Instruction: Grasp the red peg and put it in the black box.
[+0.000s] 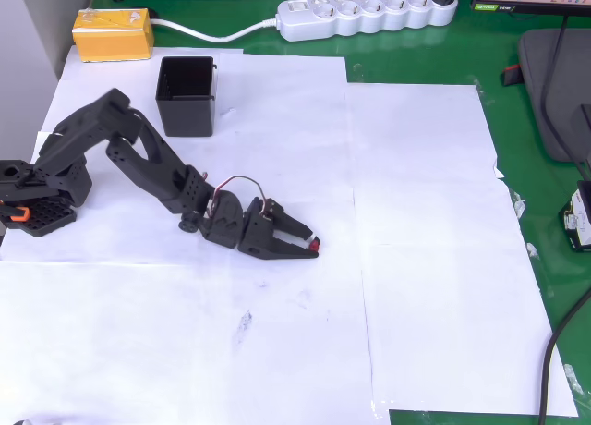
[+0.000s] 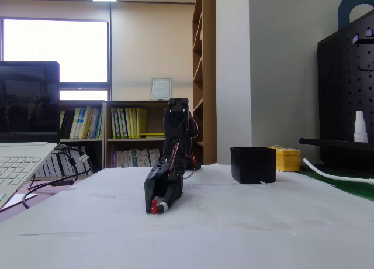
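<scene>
The red peg (image 1: pixel 315 248) is a tiny dark red dot at the tip of my black gripper (image 1: pixel 308 244), near the middle of the white paper. The two fingers close together around it. In the fixed view the gripper (image 2: pixel 155 207) points down at the table with the red peg (image 2: pixel 153 210) pinched at its tip, at or just above the paper. The black box (image 1: pixel 186 95) stands upright and open-topped at the upper left of the overhead view, well away from the gripper. It sits to the right of the arm in the fixed view (image 2: pixel 253 164).
A yellow box (image 1: pixel 113 34) lies beyond the black box, and a white power strip (image 1: pixel 369 14) runs along the far edge. White paper sheets (image 1: pixel 434 259) cover the green mat. A laptop (image 2: pixel 23 140) stands at the left of the fixed view.
</scene>
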### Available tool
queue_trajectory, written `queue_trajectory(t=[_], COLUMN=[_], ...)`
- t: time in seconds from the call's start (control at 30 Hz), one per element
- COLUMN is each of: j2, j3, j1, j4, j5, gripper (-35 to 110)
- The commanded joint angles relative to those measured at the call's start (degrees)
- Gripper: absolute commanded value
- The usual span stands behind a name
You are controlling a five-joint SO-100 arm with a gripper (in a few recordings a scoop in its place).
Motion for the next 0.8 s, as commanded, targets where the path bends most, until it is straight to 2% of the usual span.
queue_trajectory(t=[0.0,0.2,0.53,0.77], j2=[-16.0,-25.8,-36.1,-37.3], j3=[5.4,21.8,43.2,65.7], j1=[-1.8,-5.8,-12.8,-19.2], j4=[11.0,33.6,63.6,95.6], j5=[0.4,2.5,6.6,10.8], gripper=[0,0,0,0])
